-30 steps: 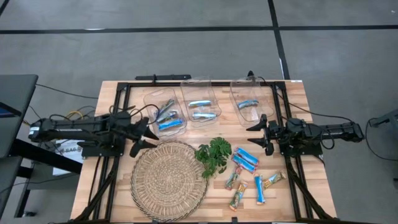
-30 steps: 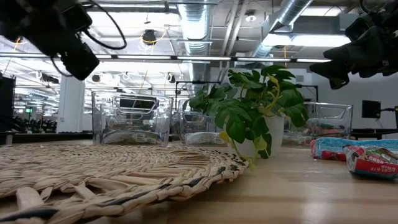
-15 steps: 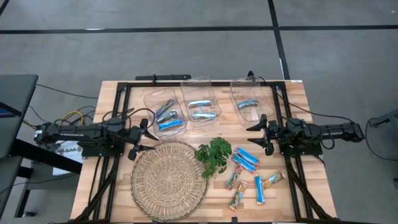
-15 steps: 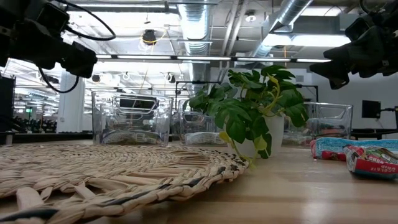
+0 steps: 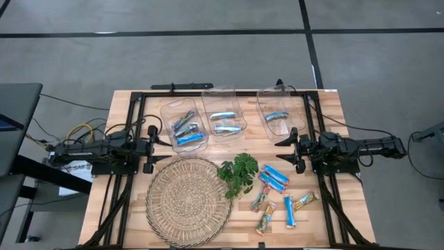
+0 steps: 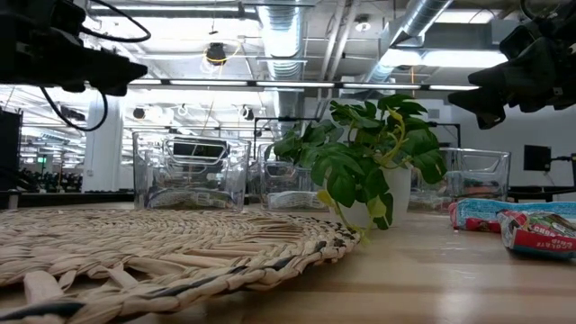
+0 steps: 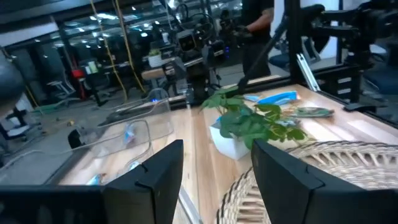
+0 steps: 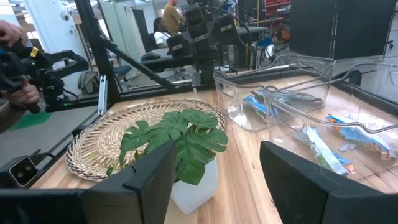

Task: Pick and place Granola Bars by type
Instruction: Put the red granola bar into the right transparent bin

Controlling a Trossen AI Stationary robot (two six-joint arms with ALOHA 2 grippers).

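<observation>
Since a second ago my left pincer (image 5: pixel 148 148) has drawn back toward the worktop's left edge; my right pincer (image 5: pixel 293 150) has not shifted.

From above, three bins (image 5: pixel 223 118) along the far side already hold blue and silvery bars. The unsorted bars (image 5: pixel 275 177) lie near the right front, just beyond the plant (image 5: pixel 238 172); several tan ones (image 5: pixel 263 223) sit closest to the front edge. A woven mat (image 5: pixel 189 198) lies bare at the left front.

At table height, the plant stands mid-scene, bins behind it, two wrapped bars (image 6: pixel 513 222) at the right edge.

My left wrist view shows both fingers (image 7: pixel 152 180) parted, nothing between them. My right wrist view shows its fingers (image 8: pixel 147 180) spread wide, empty, facing plant, mat and bins.

I judge a drop is just done and the next pick is due. That calls for my right pincer, nearest the loose pile, to descend over one bar and close across its narrow width.
</observation>
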